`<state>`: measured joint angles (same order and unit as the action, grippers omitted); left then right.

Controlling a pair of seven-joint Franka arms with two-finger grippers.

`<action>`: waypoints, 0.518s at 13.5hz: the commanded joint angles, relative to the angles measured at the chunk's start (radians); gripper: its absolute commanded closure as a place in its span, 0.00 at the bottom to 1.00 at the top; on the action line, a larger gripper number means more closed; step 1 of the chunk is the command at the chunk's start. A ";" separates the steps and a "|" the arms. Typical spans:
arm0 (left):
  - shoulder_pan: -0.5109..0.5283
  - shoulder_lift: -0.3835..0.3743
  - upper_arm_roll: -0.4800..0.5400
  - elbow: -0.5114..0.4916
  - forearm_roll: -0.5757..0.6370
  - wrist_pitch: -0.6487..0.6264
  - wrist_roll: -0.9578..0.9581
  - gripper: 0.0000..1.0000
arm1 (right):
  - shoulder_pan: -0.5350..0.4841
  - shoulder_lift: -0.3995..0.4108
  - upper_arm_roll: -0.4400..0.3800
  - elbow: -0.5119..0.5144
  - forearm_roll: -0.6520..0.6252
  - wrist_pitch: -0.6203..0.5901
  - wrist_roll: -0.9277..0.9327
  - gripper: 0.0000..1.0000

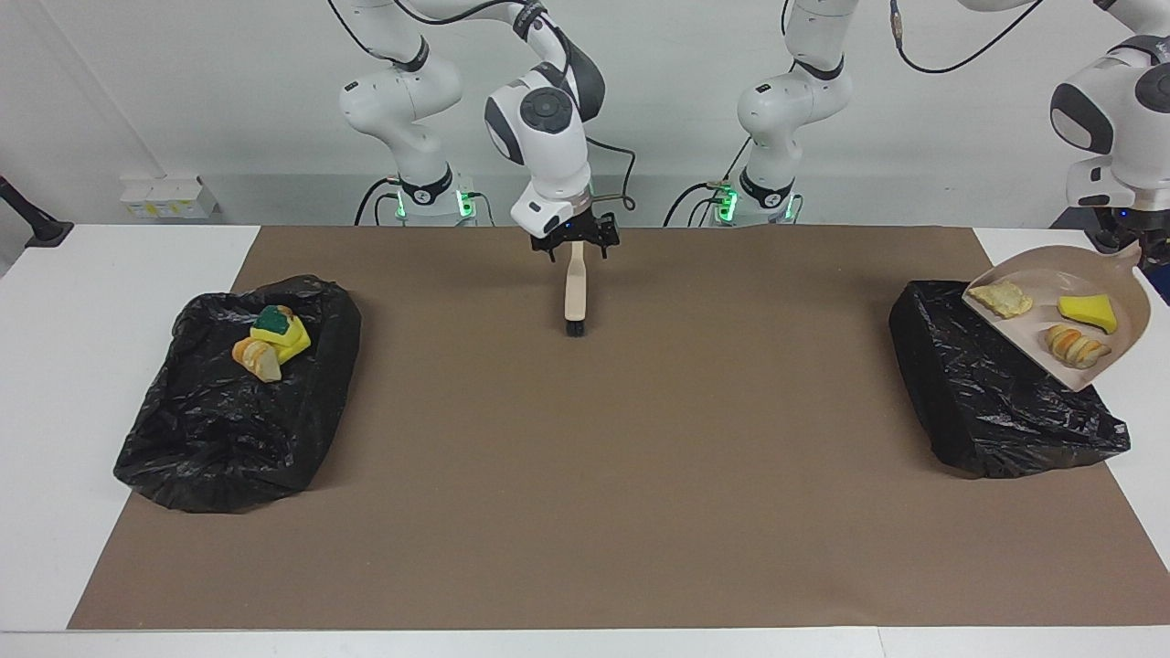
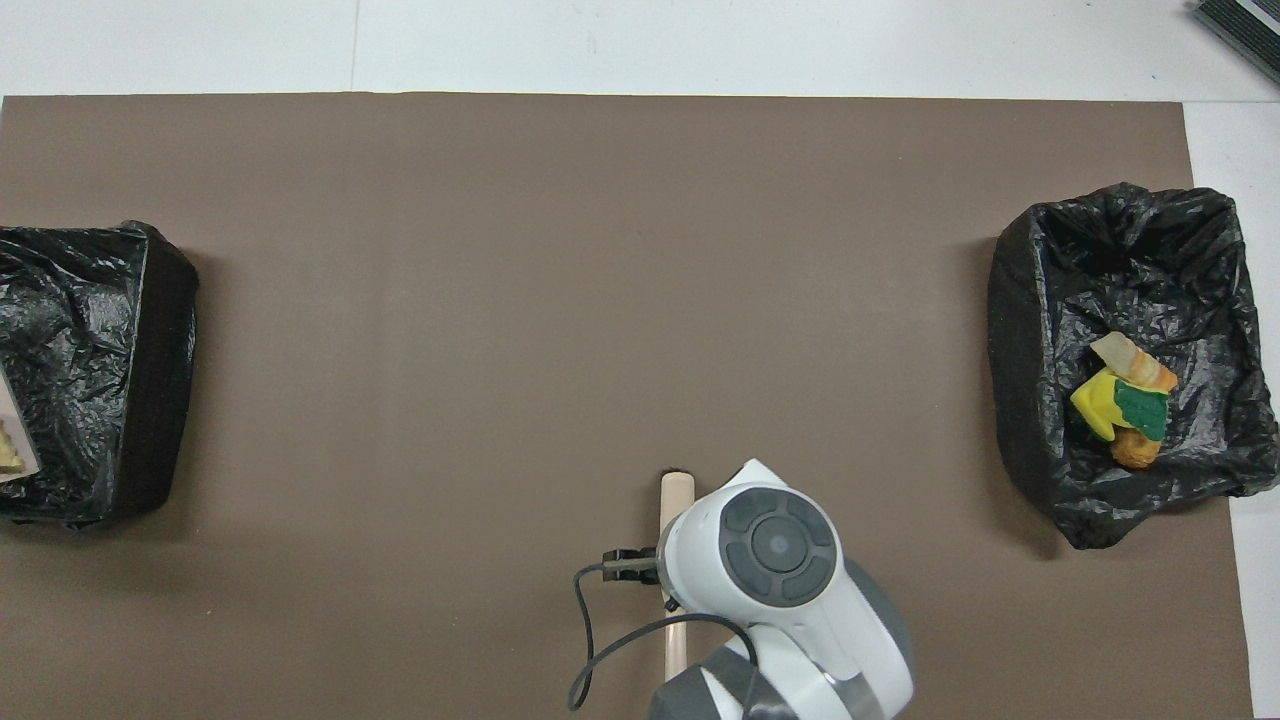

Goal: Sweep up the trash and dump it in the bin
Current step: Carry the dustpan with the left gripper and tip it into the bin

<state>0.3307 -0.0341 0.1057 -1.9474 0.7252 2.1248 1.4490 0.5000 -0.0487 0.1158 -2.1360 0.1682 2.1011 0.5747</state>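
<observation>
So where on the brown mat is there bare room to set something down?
The wide stretch between the two black bags, from the brush to the mat's edge farthest from the robots. Crowded: the dustpan over one bag.

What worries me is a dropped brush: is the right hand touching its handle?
Cannot tell. Facing view: right hand stands open above the brush handle, whose end hides under it.

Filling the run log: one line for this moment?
left gripper: holds loaded dustpan over bin | right gripper: open over brush
</observation>
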 commanded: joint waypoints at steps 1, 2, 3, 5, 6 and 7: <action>-0.021 0.002 0.002 0.027 0.114 -0.043 -0.012 1.00 | -0.061 0.021 0.004 0.089 -0.085 -0.018 -0.024 0.00; -0.028 -0.001 -0.001 0.031 0.147 -0.060 -0.012 1.00 | -0.090 0.010 0.002 0.100 -0.088 -0.029 -0.029 0.00; -0.050 -0.001 -0.001 0.041 0.169 -0.080 -0.012 1.00 | -0.127 -0.006 0.004 0.110 -0.090 -0.056 -0.030 0.00; -0.082 -0.010 -0.001 0.048 0.198 -0.126 -0.012 1.00 | -0.203 -0.033 0.001 0.180 -0.090 -0.137 -0.059 0.00; -0.093 -0.015 -0.001 0.050 0.216 -0.137 -0.012 1.00 | -0.251 -0.033 0.002 0.212 -0.090 -0.168 -0.096 0.00; -0.099 -0.015 -0.003 0.061 0.235 -0.160 -0.015 1.00 | -0.295 -0.033 0.002 0.238 -0.088 -0.196 -0.137 0.00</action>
<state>0.2606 -0.0404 0.0966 -1.9100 0.9179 2.0181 1.4482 0.2811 -0.0762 0.1093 -1.9528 0.0916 1.9650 0.5044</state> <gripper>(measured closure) 0.678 0.000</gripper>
